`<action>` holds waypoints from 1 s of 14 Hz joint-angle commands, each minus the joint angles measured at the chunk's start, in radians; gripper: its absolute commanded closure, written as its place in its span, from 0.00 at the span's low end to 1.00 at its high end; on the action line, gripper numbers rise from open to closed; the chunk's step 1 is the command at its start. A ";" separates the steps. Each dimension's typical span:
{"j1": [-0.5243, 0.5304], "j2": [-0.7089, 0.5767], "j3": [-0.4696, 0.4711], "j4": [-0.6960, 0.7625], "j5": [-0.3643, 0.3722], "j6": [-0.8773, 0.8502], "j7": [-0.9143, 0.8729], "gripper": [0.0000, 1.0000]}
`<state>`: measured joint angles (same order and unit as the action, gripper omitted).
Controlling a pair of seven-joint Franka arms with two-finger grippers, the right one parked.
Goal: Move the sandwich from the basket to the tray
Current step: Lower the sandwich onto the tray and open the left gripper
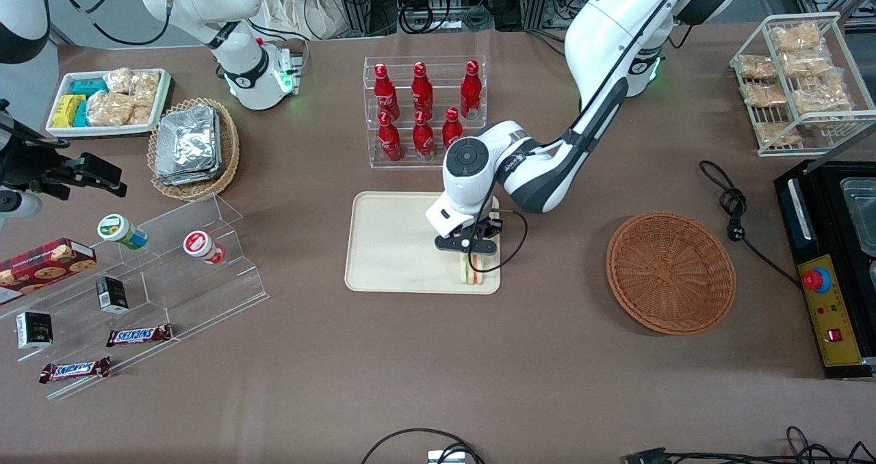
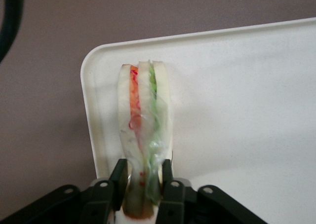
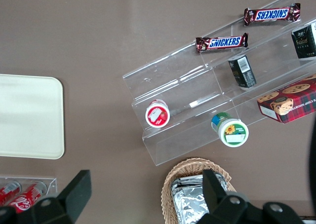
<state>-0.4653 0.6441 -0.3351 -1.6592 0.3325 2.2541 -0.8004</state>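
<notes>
Setting down is the step in hand: the load is already at the tray (image 1: 390,245) and only the release is left, as far as these views allow a judgement. That cream tray lies mid-table, nearer the front camera than the rack of red bottles (image 1: 424,111). The basket (image 1: 671,271), toward the working arm's end of the table, shows nothing in it, well apart from the tray.

From its base near the wire rack of snack bags (image 1: 797,81), the left arm stretches low across the table, elbow bent, its wrist turned straight down over the tray corner that lies nearest the camera on the basket's side.

At its end, the gripper (image 1: 472,253) is clamped on the sandwich (image 2: 144,135), the two black fingers (image 2: 118,179) pinching the bread slices so that the wedge narrows between them. The sandwich stands on edge over that corner, close to the rim; whether it touches the surface I cannot tell.

The next move, I judge, calls for opening the fingers gently and lifting straight up, since a wedge standing on edge may tip or cling to a pad.
</notes>
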 commanded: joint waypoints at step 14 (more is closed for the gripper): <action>0.057 -0.167 0.091 -0.002 -0.145 0.001 0.157 0.00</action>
<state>-0.4385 0.5575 -0.2766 -1.6392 0.2706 2.2759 -0.7520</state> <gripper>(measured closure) 0.000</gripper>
